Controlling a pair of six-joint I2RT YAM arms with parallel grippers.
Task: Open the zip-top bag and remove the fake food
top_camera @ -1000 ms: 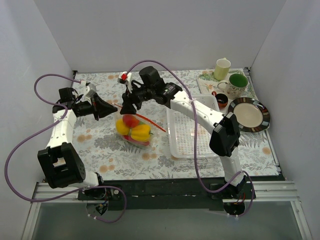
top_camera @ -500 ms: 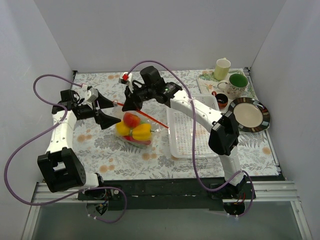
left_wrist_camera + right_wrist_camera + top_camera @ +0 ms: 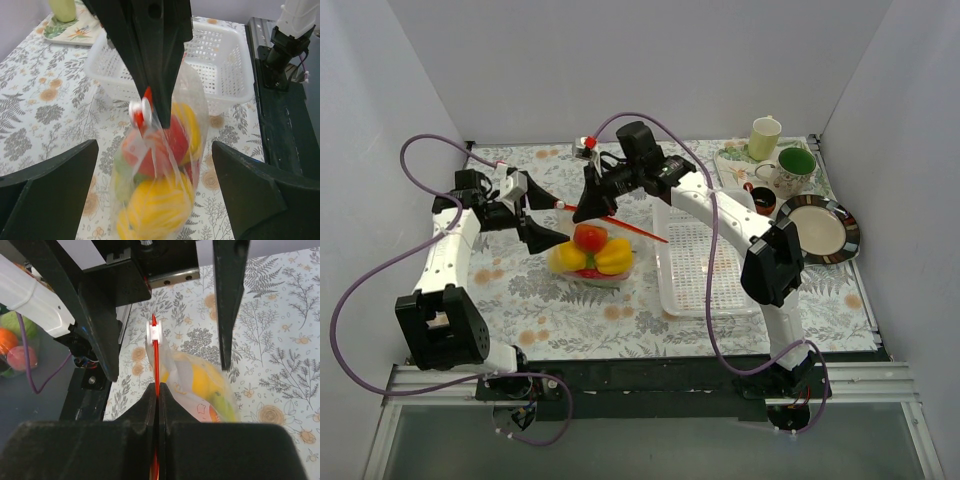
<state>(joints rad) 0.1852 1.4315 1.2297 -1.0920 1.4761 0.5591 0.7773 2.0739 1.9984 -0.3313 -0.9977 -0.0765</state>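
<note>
Right tool (image 3: 159,390) pinched on red strip (image 3: 155,355) of zip-top bag (image 3: 592,265), arm stretched leftward, left tool (image 3: 558,222) wide, seemingly clear of bag.

This is a robot test cell dressed as a kitchen table. Plain white panel walls (image 3: 620,60) box in a floral tablecloth (image 3: 570,310). An aluminium rail (image 3: 650,385) at 6 o'clock carries the robot arms (image 3: 770,265), and mugs (image 3: 765,137) and a plate (image 3: 820,230) sit at 2 o'clock.

No legible text, label, brand, number or sign is showing in any view. The zip-top bag (image 3: 167,150) and the basket (image 3: 222,62) are carrying no readable marking; fine print could be escaping notice in the blur.
</note>
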